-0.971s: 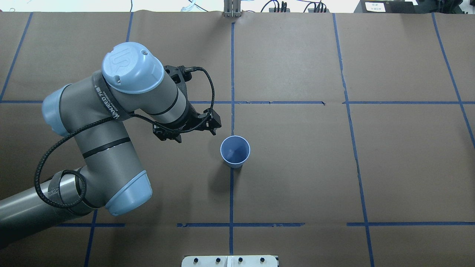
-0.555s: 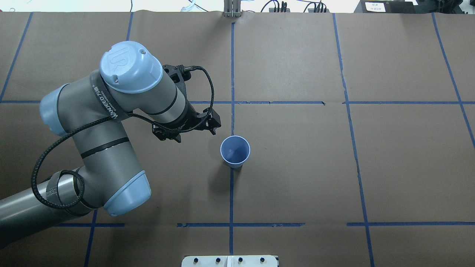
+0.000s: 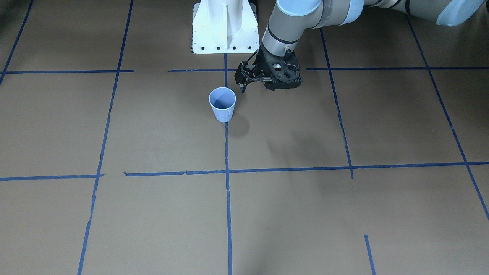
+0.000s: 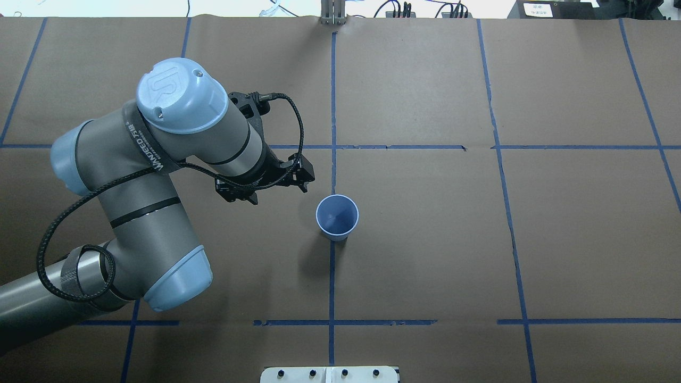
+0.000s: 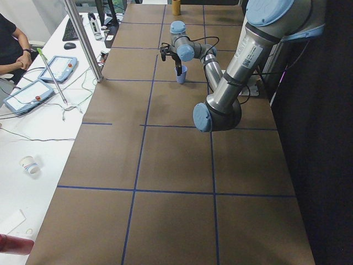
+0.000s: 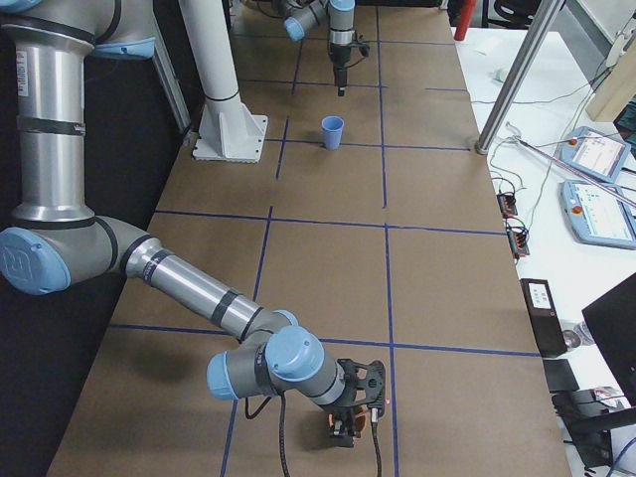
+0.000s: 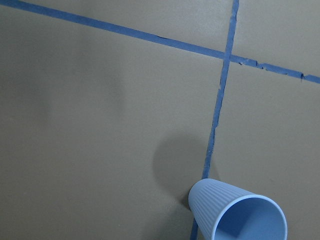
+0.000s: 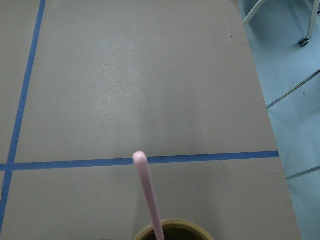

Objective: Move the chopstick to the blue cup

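The blue cup (image 4: 337, 216) stands upright and looks empty on the brown table; it also shows in the front view (image 3: 222, 103) and at the bottom right of the left wrist view (image 7: 237, 212). My left gripper (image 4: 304, 183) hangs up and to the left of the cup, apart from it (image 3: 242, 88); it is open. A pinkish chopstick (image 8: 147, 195) stands upright in a brown-rimmed container (image 8: 172, 229) right under the right wrist camera. My right gripper (image 6: 354, 412) is at the table's right end, over that container; it is open.
Blue tape lines (image 4: 332, 106) divide the brown table. The white robot base (image 3: 225, 26) stands behind the cup. The table edge (image 8: 260, 100) runs close to the right of the brown container. An operator sits at a side desk (image 5: 11, 44).
My left arm and gripper have drifted slightly left and up in the overhead view, a little farther from the cup. The cup has not moved.
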Controlling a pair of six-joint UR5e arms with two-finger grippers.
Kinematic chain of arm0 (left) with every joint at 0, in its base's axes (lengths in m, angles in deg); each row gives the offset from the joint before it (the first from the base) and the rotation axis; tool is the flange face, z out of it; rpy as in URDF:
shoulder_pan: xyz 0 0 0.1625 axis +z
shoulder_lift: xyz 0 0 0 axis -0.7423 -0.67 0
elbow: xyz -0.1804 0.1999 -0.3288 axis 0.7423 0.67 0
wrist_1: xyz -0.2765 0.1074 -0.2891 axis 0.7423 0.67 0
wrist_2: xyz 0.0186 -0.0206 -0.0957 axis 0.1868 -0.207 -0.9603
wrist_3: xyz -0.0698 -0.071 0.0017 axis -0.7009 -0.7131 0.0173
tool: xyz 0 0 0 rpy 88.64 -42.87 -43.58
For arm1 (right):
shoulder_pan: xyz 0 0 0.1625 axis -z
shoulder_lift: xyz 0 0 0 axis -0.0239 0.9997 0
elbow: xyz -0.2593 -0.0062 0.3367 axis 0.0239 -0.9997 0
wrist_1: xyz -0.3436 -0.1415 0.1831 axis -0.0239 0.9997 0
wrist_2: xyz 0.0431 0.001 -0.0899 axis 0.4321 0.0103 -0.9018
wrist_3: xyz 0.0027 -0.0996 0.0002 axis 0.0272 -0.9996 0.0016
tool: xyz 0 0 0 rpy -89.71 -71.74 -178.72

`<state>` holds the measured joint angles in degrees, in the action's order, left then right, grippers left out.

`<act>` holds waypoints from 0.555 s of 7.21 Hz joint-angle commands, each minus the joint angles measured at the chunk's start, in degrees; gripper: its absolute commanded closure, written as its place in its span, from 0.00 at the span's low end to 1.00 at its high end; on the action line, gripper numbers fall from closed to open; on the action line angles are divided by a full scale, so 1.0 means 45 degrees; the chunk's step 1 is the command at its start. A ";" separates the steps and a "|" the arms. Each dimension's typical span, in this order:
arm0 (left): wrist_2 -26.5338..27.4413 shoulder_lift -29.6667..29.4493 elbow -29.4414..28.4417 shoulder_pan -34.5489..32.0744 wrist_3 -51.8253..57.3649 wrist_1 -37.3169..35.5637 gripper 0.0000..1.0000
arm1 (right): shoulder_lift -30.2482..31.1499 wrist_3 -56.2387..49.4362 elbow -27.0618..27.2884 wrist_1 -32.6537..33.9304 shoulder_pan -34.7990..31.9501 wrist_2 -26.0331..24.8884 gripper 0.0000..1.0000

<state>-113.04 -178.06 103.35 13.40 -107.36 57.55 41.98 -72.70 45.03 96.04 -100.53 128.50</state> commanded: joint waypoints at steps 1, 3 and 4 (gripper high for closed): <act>-0.0006 0.0006 -0.0004 -0.0002 0.0010 0.0000 0.01 | -0.0189 0.0268 -0.0074 -0.0054 0.0356 -0.0032 0.05; -0.0006 0.0006 -0.0004 -0.0002 0.0010 0.0020 0.01 | -0.0326 0.0270 -0.0210 -0.0054 0.0709 -0.0032 0.06; -0.0006 0.0006 -0.0004 -0.0002 0.0010 0.0020 0.01 | -0.0443 0.0270 -0.0269 -0.0054 0.0749 -0.0051 0.14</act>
<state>-113.06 -178.04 103.31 13.39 -107.32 57.63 40.52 -71.53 44.18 95.80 -97.68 128.32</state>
